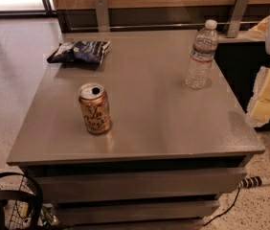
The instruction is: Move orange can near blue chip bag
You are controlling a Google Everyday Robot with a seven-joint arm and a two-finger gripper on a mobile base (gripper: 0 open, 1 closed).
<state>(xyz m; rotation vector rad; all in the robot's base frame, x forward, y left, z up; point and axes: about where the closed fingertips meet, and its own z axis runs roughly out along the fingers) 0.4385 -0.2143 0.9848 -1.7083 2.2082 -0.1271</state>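
Note:
The orange can stands upright on the grey table, near its front left, with its top opened. The blue chip bag lies flat at the table's back left corner, well behind the can. My gripper is at the right edge of the view, beyond the table's right side, close to the camera and far from the can. It holds nothing that I can see.
A clear plastic water bottle with a white cap stands at the back right of the table. A wooden wall panel with metal brackets runs behind the table. A power strip lies on the floor at the right; a wire basket sits lower left.

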